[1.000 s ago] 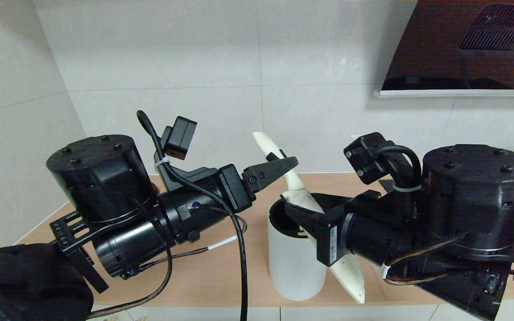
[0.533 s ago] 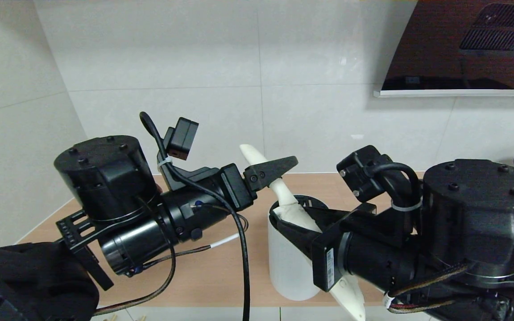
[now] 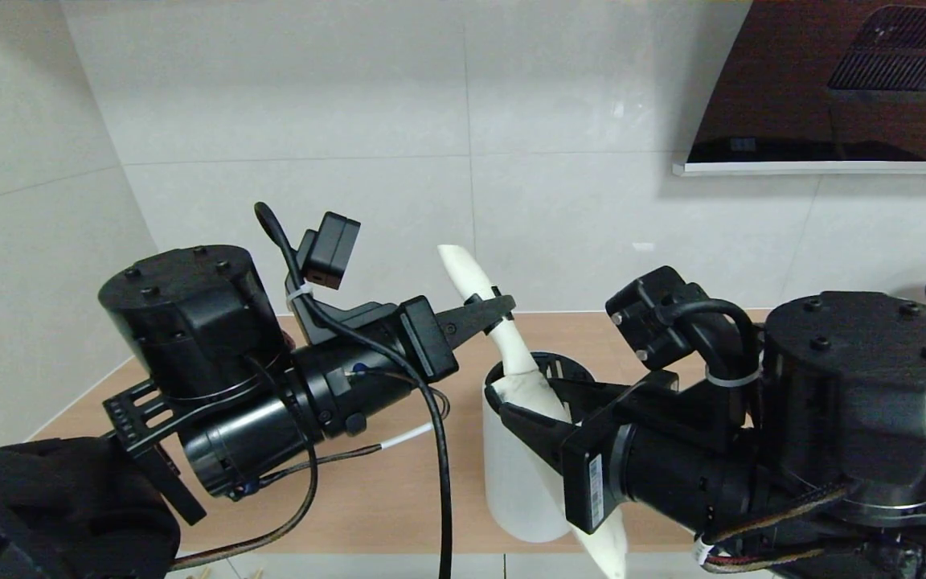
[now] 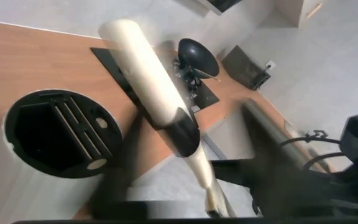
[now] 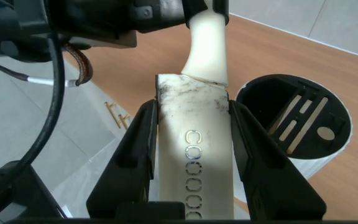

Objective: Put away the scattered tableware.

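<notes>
A white knife [image 3: 463, 273] hangs tilted over the white utensil holder [image 3: 515, 490], which has a black slotted insert. Its handle points up and its broad end hangs down in front of the holder, outside it. My left gripper [image 3: 495, 310] is shut on the upper handle [image 4: 148, 81]. My right gripper [image 3: 527, 402] is shut on the wider middle part [image 5: 194, 155], right beside the holder's rim [image 5: 316, 165]. In the right wrist view the left gripper [image 5: 204, 9] clamps the handle [image 5: 207, 50] just above. The holder's opening [image 4: 55, 130] lies below the handle.
The holder stands on a wooden counter [image 3: 399, 482] against a tiled wall. A dark range hood [image 3: 833, 80] hangs at the upper right. A black hob with a dark round utensil [image 4: 197, 56] lies farther along the counter. Thin cabinet handles sit below the counter's front edge.
The right arm has carried the knife left and lower, bringing it closer to the holder's opening. The left gripper's fingers have closed in on the handle.
</notes>
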### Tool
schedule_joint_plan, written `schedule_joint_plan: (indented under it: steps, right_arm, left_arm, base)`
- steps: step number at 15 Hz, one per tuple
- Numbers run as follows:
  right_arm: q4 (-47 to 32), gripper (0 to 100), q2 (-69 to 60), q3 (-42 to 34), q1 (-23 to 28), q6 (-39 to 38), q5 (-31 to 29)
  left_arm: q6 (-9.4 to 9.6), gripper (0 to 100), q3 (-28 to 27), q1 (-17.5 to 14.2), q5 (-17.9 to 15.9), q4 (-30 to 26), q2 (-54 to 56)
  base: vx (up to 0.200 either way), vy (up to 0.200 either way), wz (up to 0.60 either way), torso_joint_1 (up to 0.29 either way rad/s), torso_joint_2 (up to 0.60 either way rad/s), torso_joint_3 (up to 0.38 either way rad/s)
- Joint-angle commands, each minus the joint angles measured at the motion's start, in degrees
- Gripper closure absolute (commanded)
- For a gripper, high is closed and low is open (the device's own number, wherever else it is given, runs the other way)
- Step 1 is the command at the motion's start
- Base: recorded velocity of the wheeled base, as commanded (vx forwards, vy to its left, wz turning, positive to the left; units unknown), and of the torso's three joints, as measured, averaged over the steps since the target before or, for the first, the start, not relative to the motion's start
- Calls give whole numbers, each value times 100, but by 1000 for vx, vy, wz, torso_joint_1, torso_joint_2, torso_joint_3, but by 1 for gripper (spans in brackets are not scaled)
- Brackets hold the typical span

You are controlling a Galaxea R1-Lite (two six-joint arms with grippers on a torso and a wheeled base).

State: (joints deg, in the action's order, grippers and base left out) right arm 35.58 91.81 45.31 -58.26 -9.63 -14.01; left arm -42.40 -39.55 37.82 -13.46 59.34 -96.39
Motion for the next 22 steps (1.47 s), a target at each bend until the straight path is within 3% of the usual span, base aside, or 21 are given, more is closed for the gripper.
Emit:
schedule_joint_plan:
  steps: [1,7,8,13,16,19,20,22]
  right_arm:
    - [19,100,-14,4,-1,-4,3]
    - [19,100,-23,13,8,-13,-6]
    - [19,0,-14,13,8,-13,-6]
    - [28,0,-84,13,8,-21,-6]
    - [10,0,-471,39,139,-13,12]
    - [-236,0,-1007,30,1018,58,30]
    - [-544,0,-1394,-31,1686,67,161]
    - [-843,0,-1719,-189,2592,75,724]
  left_arm:
    - [4,100,0,-11,10,-28,15]
    - [12,100,8,-11,54,95,24]
    - [12,100,8,-11,54,121,24]
    - [21,100,-115,-11,177,77,94]
    - [30,100,-343,-29,397,-274,226]
    - [153,100,-704,-116,757,-951,455]
    - [434,100,-897,-125,1258,-1223,498]
    - [865,100,-1099,-125,1847,-1522,490]
  base:
    - [0,0,0,0,0,0]
    - [0,0,0,0,0,0]
    - [0,0,0,0,0,0]
    - [0,0,0,0,0,0]
    - [0,0,0,0,0,0]
    - [0,0,0,0,0,0]
    - [0,0,0,0,0,0]
    - [0,0,0,0,0,0]
